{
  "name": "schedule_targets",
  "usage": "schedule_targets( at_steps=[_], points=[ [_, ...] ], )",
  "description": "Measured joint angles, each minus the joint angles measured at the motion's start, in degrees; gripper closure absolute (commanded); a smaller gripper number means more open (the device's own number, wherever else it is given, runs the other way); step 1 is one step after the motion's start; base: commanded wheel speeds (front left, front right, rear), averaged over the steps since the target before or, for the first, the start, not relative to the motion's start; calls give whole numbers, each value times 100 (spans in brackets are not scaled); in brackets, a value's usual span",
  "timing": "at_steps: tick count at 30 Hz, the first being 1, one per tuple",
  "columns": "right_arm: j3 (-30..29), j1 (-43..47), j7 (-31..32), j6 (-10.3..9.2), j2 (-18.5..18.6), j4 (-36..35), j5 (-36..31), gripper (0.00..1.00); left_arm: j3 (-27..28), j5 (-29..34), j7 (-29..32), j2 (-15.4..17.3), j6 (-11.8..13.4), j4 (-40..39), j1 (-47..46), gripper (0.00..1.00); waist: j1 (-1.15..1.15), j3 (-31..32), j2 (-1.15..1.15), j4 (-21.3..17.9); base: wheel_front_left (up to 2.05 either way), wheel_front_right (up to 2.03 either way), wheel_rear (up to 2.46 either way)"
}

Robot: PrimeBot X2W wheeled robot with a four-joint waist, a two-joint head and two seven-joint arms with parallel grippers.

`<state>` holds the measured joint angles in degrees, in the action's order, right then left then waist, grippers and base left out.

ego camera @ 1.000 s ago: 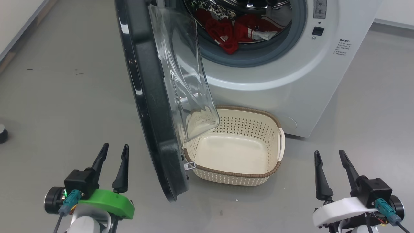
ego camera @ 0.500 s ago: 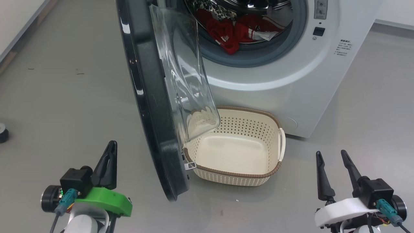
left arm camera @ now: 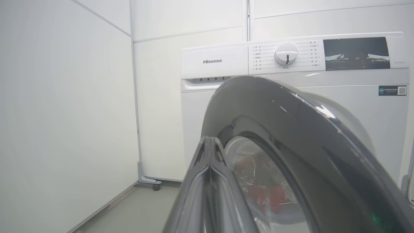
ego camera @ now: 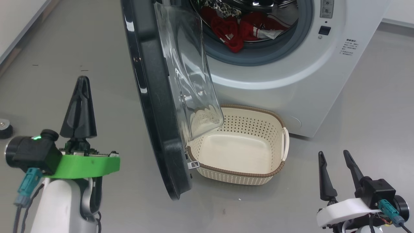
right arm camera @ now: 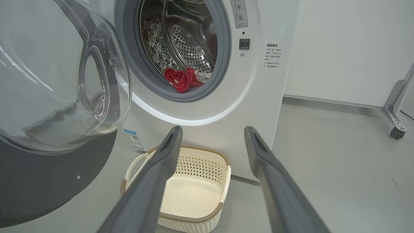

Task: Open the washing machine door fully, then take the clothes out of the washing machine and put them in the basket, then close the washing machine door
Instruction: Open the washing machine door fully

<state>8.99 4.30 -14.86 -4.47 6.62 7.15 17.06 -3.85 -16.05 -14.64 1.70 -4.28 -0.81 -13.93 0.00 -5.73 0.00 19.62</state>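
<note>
Left gripper (ego camera: 82,81): at 8 o'clock in the head view, its two long dark fingers pressed together with nothing between them. It stands to the 9 o'clock side of the door, apart from it. In the left wrist view (left arm camera: 210,139) the joined tips point at the door's outer face.
Right gripper (ego camera: 333,153): at 4 o'clock in the head view, fingers spread wide and holding nothing. In the right wrist view (right arm camera: 213,129) the basket shows between them.
Large round glossy black door with a bulging clear glass bowl (ego camera: 152,97): partly open, seen edge-on from the head. It swings out from the 9 o'clock side of the drum mouth.
Big white front-loading washing machine (ego camera: 275,74): at 12 o'clock, with the grey gasket and steel drum exposed.
Red fabric with white striped trim (ego camera: 239,30): lies in the bottom of the drum, at 6 o'clock of the opening, against the gasket lip (right arm camera: 181,79).
Small cream perforated plastic basket with a brown rim (ego camera: 239,172): on the grey floor at 6 o'clock from the drum mouth, just in front of the machine. Nothing lies in it, and the glass bowl overlaps its 9 o'clock end in the head view. Whether they touch cannot be told.
</note>
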Motion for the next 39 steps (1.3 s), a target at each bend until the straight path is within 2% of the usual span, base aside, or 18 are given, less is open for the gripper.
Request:
schedule_targets(
  at_steps=[7,10,11,14,18,26,34,39],
  points=[
    [-56,4,0,54,-27,8,-54,0,-223,-34,-14,0,-13,-1099,-198,100,0,15,0,40,0,0,0],
    [-66,5,0,88,-48,24,-102,0,-673,-165,-14,1,-114,-1669,-210,100,0,33,0,53,0,0,0],
    [-66,5,0,88,-48,24,-102,0,-673,-165,-14,1,-114,-1669,-210,100,0,33,0,53,0,0,0],
    [-74,7,0,107,-67,42,-109,0,-1162,-308,-14,7,-191,-1829,-187,100,0,45,0,60,0,0,0],
    [-78,13,0,146,-88,66,-163,0,-1844,-338,-2,20,-258,-1815,102,100,0,60,0,64,0,0,0],
    [-103,82,0,189,-116,102,-209,0,-2772,-526,557,241,-265,-1746,518,100,0,80,0,69,0,0,0],
    [-122,97,0,240,-140,127,-218,0,-3301,-914,1151,523,-266,-1478,892,100,0,81,0,76,0,0,0],
    [-140,97,0,265,-159,129,-259,0,-3349,-991,1418,710,-266,-1220,969,100,0,62,0,73,0,0,0]
  ],
)
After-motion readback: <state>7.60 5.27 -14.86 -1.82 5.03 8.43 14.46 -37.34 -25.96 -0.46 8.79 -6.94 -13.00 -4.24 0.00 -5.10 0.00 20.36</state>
